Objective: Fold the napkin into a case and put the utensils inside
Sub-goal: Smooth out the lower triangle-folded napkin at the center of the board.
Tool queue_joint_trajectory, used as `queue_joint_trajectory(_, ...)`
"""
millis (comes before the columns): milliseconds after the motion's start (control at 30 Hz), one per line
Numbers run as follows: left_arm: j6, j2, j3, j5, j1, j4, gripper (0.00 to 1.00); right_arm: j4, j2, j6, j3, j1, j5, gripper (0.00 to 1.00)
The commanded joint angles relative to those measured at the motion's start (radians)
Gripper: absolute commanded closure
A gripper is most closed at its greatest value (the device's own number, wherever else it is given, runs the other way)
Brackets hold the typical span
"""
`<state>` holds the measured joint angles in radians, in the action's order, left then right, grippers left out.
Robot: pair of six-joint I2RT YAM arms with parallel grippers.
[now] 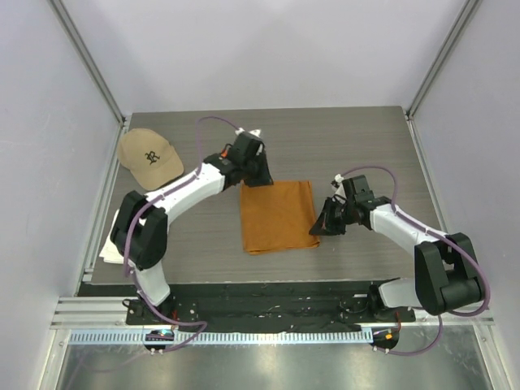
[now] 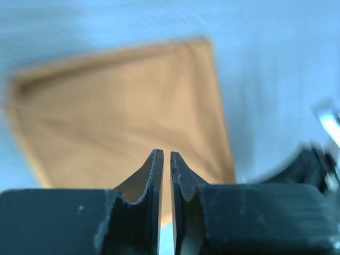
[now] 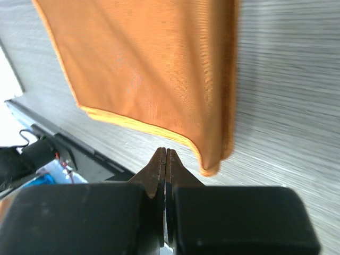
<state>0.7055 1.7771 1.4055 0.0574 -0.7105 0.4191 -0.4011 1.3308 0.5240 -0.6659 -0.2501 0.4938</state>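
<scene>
Napkin (image 1: 278, 215) lies folded flat, mid-tabletop (image 1: 366, 146). Left claw (image 2: 167, 155) hovers over its far-left corner, tips a narrow slit apart, gripping nothing (that view's blurry). Right claw (image 3: 165, 151) sits just off the near-right corner, tips pressed together, empty too.

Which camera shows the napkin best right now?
Top external: the napkin is sharp and almost entirely visible, lying flat on the table. The left wrist view shows most of it, but blurred. The right wrist view is sharp but shows only its near part and one corner.
</scene>
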Motion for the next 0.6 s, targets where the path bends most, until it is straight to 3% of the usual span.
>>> queue_joint_trajectory(0, -0.005, 0.051, -0.016, 0.074, 0.123, -0.054, 0.87, 0.076, 0.042, 0.001, -0.024, -0.011, 0.08, 0.99)
queue_joint_trajectory(400, -0.058, 0.217, 0.09, 0.061, 0.189, -0.032, 0.95, 0.085, 0.038, -0.005, 0.049, -0.011, 0.035, 0.99)
queue_joint_trajectory(533, -0.099, 0.193, 0.075, 0.042, 0.192, -0.029, 0.94, 0.082, 0.031, -0.013, 0.055, -0.009, 0.031, 0.99)
queue_joint_trajectory(567, -0.136, 0.183, 0.069, 0.032, 0.194, -0.034, 0.9, 0.081, 0.031, -0.015, 0.051, -0.011, 0.026, 0.99)
